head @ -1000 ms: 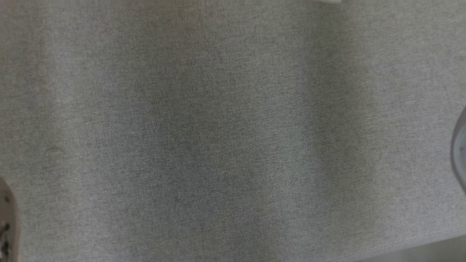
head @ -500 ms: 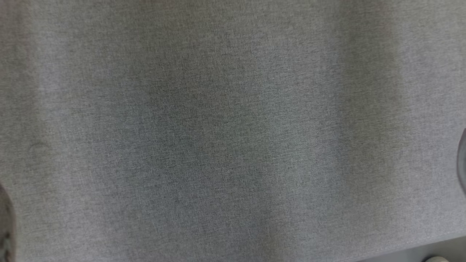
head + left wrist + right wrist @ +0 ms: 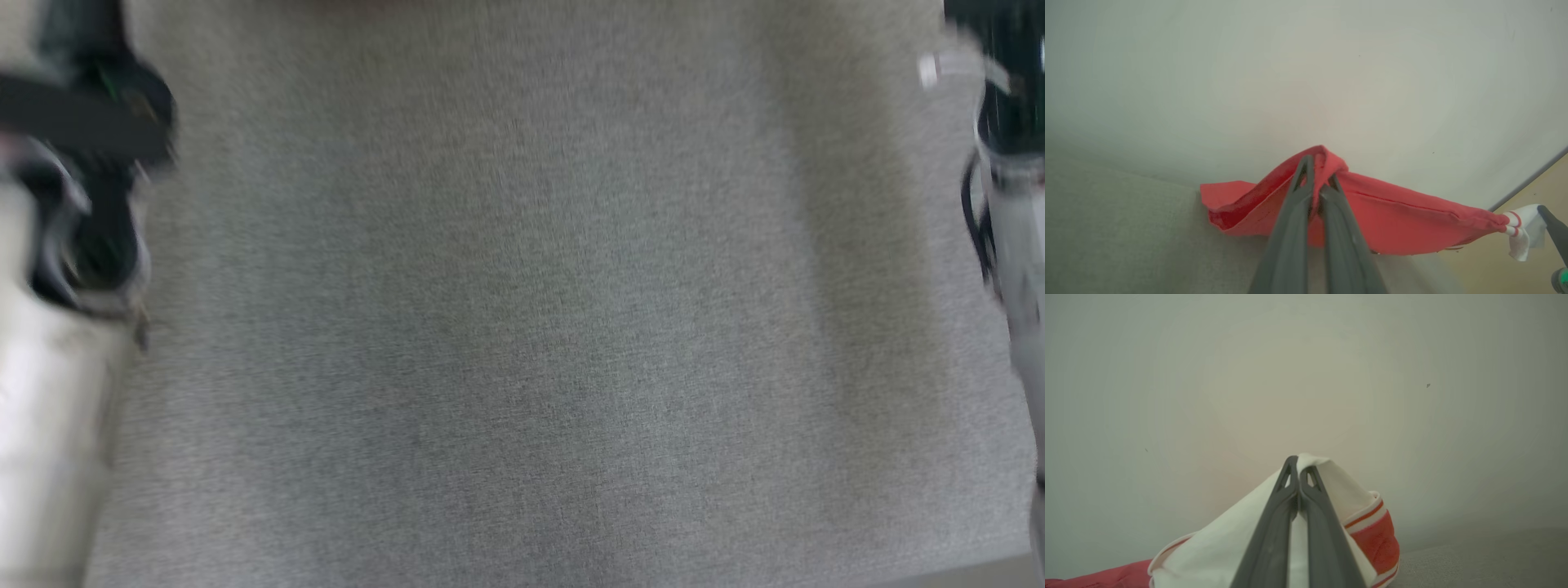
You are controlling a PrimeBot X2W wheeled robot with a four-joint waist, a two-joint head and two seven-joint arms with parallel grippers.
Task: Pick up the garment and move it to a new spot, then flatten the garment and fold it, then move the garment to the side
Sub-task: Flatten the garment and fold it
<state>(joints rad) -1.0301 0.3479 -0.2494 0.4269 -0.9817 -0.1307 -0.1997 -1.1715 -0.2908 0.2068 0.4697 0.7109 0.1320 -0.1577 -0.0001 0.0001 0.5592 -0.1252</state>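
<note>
The garment point(image 3: 1396, 220) is red with a white, red-striped end point(image 3: 1208, 555). It hangs stretched between my two grippers, above the grey fabric surface point(image 3: 522, 327). In the left wrist view my left gripper point(image 3: 1318, 167) is shut on a bunched red edge of it. My right gripper point(image 3: 1299, 465) is shut on the white end. That white end point(image 3: 1521, 232) also shows at the far right of the left wrist view. In the head view my left wrist point(image 3: 82, 163) and right wrist point(image 3: 1008, 163) are blurred at the upper corners.
A pale wall point(image 3: 1306, 375) stands behind the garment in both wrist views. The grey surface's front edge point(image 3: 963, 567) runs along the lower right of the head view. A beige floor point(image 3: 1527, 269) lies beyond the surface's corner.
The head camera has shifted. Both forearms and wrists have come into the head view at the left and right edges, blurred by motion.
</note>
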